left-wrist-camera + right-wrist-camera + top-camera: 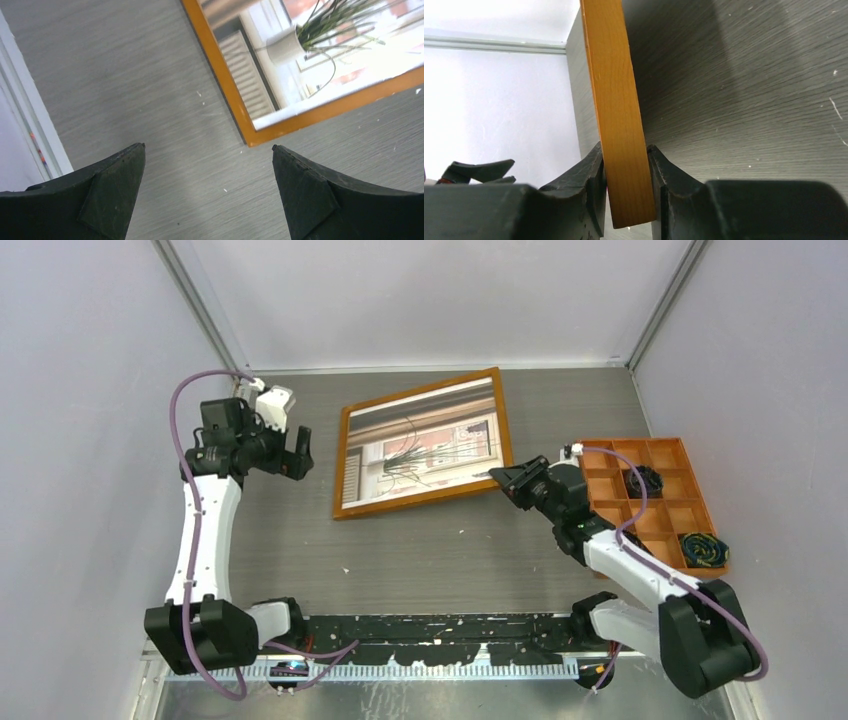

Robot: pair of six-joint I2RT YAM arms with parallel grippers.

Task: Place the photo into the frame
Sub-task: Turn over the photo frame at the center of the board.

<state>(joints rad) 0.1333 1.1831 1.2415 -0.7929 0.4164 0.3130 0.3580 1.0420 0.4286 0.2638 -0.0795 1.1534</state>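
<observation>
The frame point(420, 502), with a thin orange-brown border, is held with its right end raised over the middle of the far half of the table. The photo point(425, 445) of a potted plant by a window shows inside its border. My right gripper point(505, 478) is shut on the frame's right edge. In the right wrist view the orange edge point(616, 100) sits pinched between both fingers point(589, 180). My left gripper point(300, 453) is open and empty, left of the frame. In the left wrist view its jaws point(208, 146) stand wide apart over bare table, just short of the frame's corner point(220, 75) and the photo point(310, 50).
An orange compartment tray point(630, 442) stands at the right, close behind my right arm, with a dark cable coil point(645, 480) and a second coil point(703, 550) in its cells. Grey walls close in the table on the left, far and right sides.
</observation>
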